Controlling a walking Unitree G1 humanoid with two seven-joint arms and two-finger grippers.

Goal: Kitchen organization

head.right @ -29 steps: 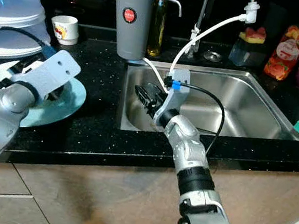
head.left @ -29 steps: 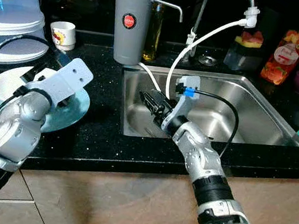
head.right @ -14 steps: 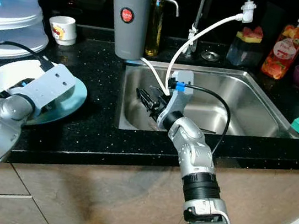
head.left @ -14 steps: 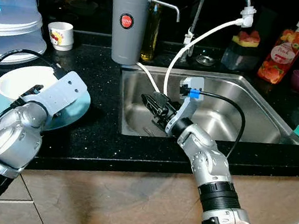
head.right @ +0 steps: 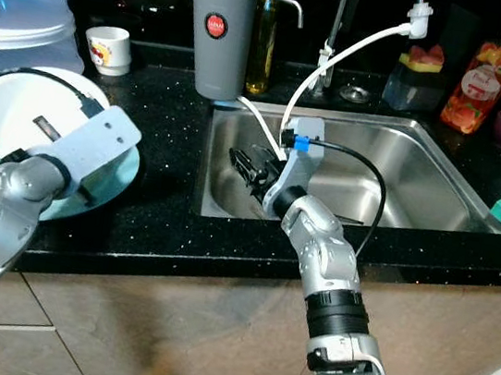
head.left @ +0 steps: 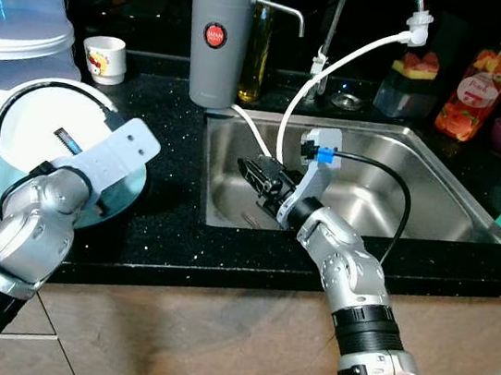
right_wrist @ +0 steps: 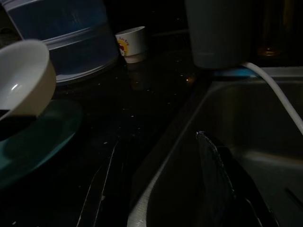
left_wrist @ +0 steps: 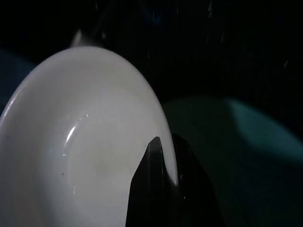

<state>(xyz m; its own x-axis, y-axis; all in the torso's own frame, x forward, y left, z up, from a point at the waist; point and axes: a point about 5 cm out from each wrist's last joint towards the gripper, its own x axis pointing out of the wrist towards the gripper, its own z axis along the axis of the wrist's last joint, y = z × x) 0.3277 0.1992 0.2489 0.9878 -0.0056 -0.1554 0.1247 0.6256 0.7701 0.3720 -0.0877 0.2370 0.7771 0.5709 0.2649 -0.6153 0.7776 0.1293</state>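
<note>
Far left: stacked clear containers (head.left: 18, 15) and a small mug (head.left: 106, 58) crowd the back of the counter. Left gripper (left_wrist: 163, 156) is clamped on the rim of a white bowl (head.left: 39, 134), tipped up on edge above a teal plate (head.right: 107, 181) lying on the black counter (head.left: 160, 231). Bowl looks ceramic: stiff, smooth, prob slick and breakable, moderately heavy. Rim pinch, one finger in and one out, seems the right hold. Room is tight on that side, freer toward the sink (head.left: 437, 190). Right gripper (head.left: 255, 171) hangs above the sink's left end, near the white hose (head.left: 288, 123); fingers open or closed, can't tell. Sink edge and gray dispenser (head.left: 217, 38) are the things to clear w/ the bowl.
</note>
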